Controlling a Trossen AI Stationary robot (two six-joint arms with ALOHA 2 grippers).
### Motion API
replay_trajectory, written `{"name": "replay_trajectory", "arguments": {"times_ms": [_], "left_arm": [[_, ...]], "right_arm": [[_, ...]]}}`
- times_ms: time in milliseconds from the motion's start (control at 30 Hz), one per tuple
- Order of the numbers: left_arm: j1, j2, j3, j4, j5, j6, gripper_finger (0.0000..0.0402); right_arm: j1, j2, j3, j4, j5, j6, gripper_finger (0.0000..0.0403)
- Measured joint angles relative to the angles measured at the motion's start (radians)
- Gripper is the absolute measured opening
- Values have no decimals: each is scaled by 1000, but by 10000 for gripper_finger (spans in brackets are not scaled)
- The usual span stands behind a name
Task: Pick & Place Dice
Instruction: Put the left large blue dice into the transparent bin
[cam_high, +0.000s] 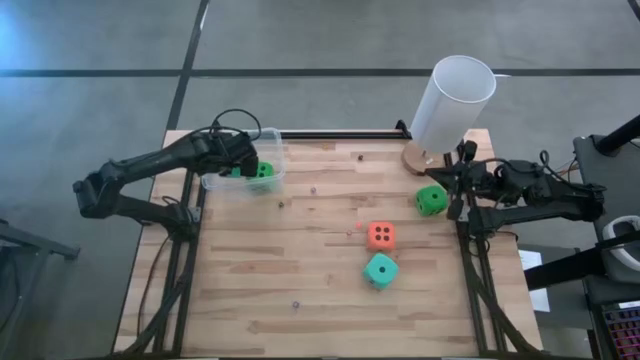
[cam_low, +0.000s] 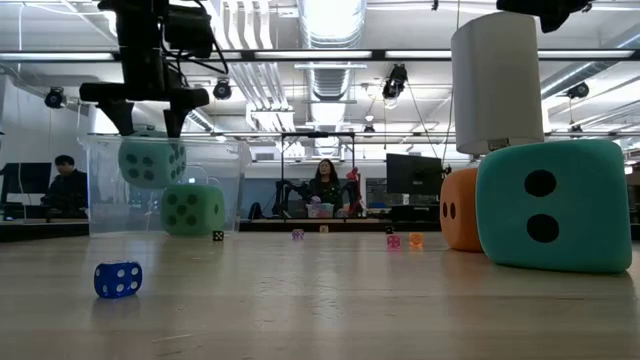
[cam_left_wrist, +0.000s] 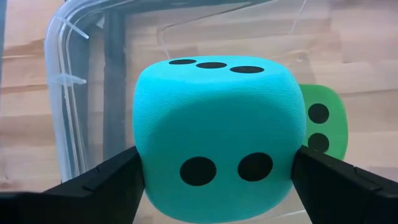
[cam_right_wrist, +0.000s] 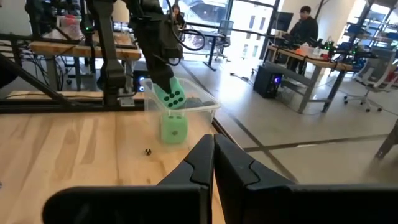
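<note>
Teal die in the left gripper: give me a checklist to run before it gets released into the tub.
1. Left gripper shut on the teal foam die: ok.
2. Die above the clear plastic tub: ok.
3. Die lower than the tub's rim: cannot tell.
4. Green foam die already in the tub, not right beneath the teal one: ok.
5. Right gripper shut, parked at the table's right edge: ok.

Teal die (cam_left_wrist: 214, 134) with black pips sits over a green die (cam_left_wrist: 322, 121); the orange die (cam_high: 380, 236) shows black pips.
</note>
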Motion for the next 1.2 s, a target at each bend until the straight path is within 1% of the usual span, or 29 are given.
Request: {"name": "replay_trajectory", "arguments": {"times_ms": [200,833,1033,1200], "left_arm": [[0,0,0,2,0,0,361],[0,0,0,26,30,0,357],[0,0,0,23,33,12,362],[16,0,0,23,30,16,361]], "right_arm": [[0,0,0,-1,-1,-31,8],[1,1,0,-1,-2,-34,8],[1,1,0,-1,-2,-32,8],[1,1,0,-1,-2,-32,8]]}}
